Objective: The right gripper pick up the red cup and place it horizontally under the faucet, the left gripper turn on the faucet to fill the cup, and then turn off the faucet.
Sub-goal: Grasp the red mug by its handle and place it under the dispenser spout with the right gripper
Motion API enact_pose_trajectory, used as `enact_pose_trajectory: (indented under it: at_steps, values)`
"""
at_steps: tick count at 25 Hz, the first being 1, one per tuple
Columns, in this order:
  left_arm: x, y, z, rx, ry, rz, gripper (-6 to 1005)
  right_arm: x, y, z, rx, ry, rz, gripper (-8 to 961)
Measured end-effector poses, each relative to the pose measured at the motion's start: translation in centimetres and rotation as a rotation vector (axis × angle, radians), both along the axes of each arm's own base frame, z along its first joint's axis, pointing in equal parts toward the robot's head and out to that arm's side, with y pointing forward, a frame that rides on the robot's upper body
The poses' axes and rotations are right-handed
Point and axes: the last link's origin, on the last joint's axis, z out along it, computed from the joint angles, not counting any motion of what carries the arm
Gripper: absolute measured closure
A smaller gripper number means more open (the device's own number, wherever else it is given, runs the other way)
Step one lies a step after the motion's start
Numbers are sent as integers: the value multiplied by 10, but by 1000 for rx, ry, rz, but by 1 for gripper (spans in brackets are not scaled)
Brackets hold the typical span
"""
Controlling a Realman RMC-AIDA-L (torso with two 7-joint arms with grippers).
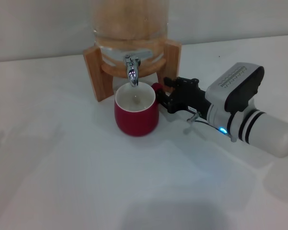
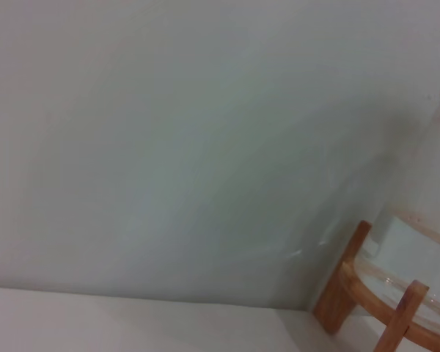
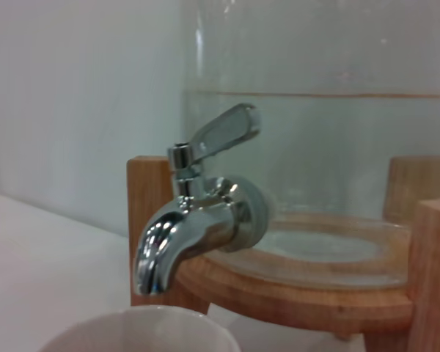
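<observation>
Right tool [image 1: 164, 95] at red cup [image 1: 136, 116] handle, under faucet [image 1: 132, 72].

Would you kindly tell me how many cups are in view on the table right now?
1. The rounded dark red ceramic cup stands upright on the white table, directly beneath the shiny chrome faucet, with the right gripper at its handle. None other shows.

A plain white surface [image 1: 62, 167] meets a bare pale wall [image 1: 38, 24] behind; soft shadows lie across it.
</observation>
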Motion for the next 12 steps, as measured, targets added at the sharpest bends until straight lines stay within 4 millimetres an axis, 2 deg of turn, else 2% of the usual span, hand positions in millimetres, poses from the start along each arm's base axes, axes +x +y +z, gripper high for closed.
enact_pose_trajectory:
  at_steps: [12]
  values:
    - [0,0,1,1,2,1,197,7,-4,3,-21,6,-2,572]
